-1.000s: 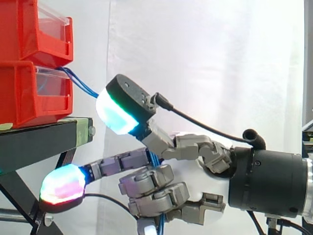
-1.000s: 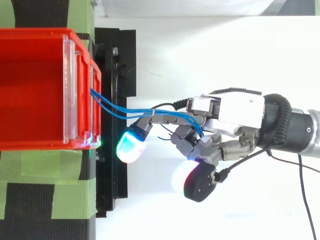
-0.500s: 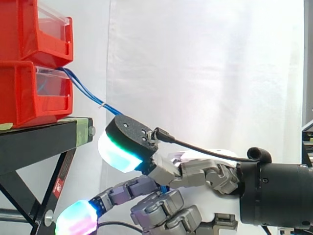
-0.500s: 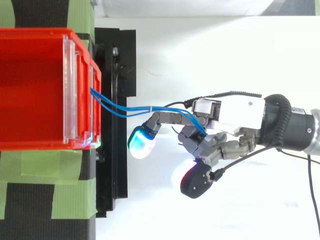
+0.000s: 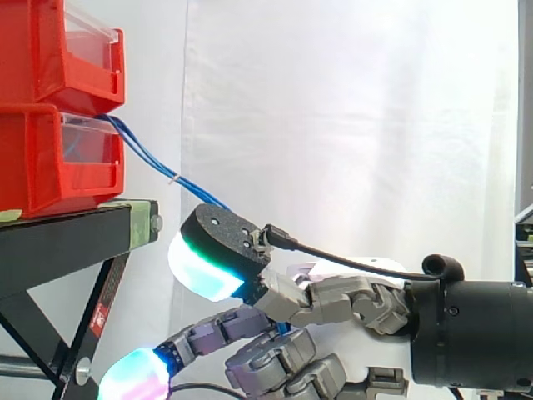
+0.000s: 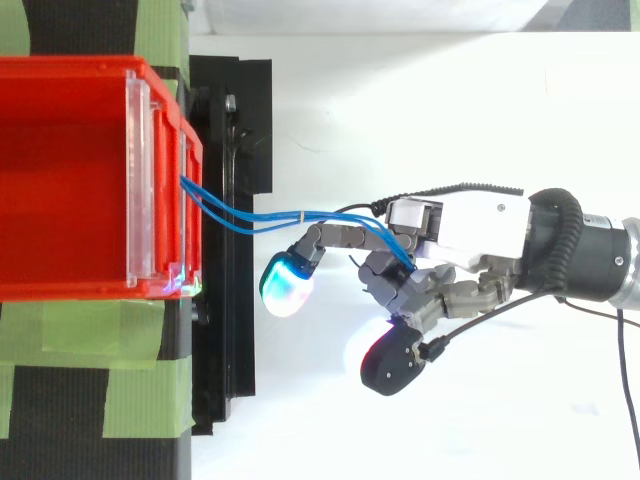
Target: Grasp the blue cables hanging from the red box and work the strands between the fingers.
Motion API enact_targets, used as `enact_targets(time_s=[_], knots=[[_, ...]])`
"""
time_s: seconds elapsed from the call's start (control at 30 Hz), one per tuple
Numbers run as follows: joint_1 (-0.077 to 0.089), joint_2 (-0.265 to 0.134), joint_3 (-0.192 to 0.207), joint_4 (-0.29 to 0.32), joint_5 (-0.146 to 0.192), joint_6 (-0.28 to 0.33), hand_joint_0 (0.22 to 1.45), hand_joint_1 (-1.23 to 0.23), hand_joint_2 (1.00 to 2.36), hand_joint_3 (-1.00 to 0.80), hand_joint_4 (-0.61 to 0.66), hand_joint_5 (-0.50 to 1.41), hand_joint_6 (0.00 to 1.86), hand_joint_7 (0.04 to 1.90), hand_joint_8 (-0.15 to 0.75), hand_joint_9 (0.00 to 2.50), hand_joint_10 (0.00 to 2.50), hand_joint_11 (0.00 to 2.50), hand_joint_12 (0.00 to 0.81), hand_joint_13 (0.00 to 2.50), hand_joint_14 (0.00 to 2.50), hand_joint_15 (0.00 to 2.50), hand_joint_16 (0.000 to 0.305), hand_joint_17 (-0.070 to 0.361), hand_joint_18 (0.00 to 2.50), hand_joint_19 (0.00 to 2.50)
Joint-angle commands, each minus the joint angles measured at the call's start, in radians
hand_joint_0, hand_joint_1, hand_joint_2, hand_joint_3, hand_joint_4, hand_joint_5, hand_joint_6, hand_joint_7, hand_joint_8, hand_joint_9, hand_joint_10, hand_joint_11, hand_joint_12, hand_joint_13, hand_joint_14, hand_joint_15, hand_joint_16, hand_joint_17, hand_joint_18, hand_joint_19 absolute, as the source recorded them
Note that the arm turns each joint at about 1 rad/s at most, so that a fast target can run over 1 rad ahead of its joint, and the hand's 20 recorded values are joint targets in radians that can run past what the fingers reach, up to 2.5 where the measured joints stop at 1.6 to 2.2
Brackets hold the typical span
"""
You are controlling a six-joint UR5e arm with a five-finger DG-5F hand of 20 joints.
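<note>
Blue cables (image 6: 262, 219), two strands, one hand (image 6: 470, 228) gripping, two stacked red bins (image 5: 58, 167)

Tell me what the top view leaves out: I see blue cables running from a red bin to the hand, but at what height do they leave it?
Observer: The side view shows two stacked red bins. The blue cables come out at the seam under the upper bin, over the clear front of the lower bin.
Operator: Do they run level to the hand?
Observer: No, they slope down. The hand sits lower than the top of the black stand.
Operator: And the stretched finger?
Observer: It points down toward the stand's legs, and its glowing pad is below both bins.
</note>
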Motion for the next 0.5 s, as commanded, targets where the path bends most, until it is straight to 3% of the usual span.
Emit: enact_targets(time_s=[0.0, 0.47], knots=[[0.000, 0.000, 0.001, 0.000, 0.000, 0.000, 0.67, -0.58, 1.00, -1.00, 0.26, 0.07, 0.01, 1.12, 0.428, 0.94, 2.50, 2.50, 0.550, 1.38, 2.50, 1.50, 0.074, 0.166, 1.60, 0.43], [0.000, 0.000, 0.001, 0.000, 0.000, 0.000, 0.67, -0.58, 1.00, -1.00, 0.26, 0.06, 0.01, 1.10, 0.431, 0.95, 2.50, 2.50, 0.548, 1.37, 2.50, 1.51, 0.073, 0.164, 1.59, 0.42]])
